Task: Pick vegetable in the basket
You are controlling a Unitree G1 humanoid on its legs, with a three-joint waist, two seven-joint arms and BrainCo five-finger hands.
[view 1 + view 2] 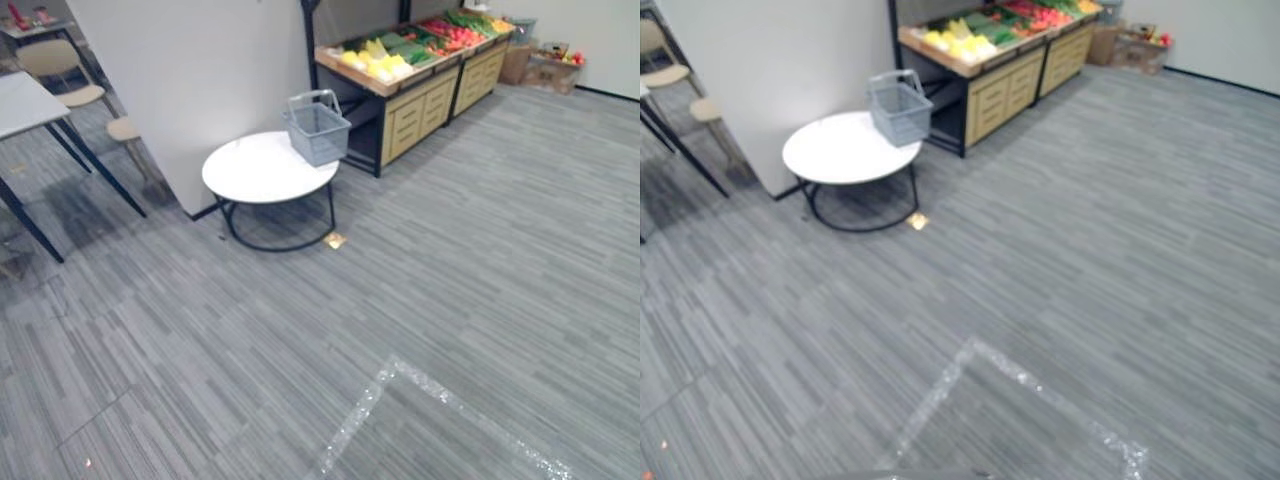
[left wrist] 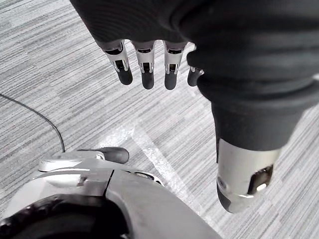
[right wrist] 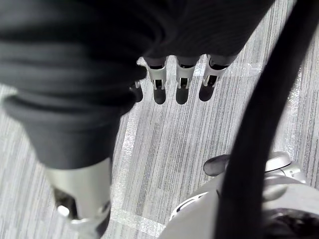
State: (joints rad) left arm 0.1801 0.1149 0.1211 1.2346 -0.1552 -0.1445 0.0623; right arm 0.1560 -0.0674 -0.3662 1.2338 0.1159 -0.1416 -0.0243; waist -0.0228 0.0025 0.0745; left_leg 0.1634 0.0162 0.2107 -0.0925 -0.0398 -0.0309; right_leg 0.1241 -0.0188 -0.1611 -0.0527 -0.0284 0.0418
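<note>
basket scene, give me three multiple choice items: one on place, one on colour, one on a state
1. Where does the basket stand?
A. on the floor
B. on the round table, at its edge
C. on a chair

2. What colour is the table's top?
A. black
B. wood brown
C. white

3. How is the left hand?
A. open, holding nothing
B. shut on the basket's handle
C. shut on a vegetable

Key:
1 B, the basket sits on the table's edge nearest the produce shelf.
2 C, the top is plain white on a black frame.
3 A, its fingers hang straight with nothing in them.
</note>
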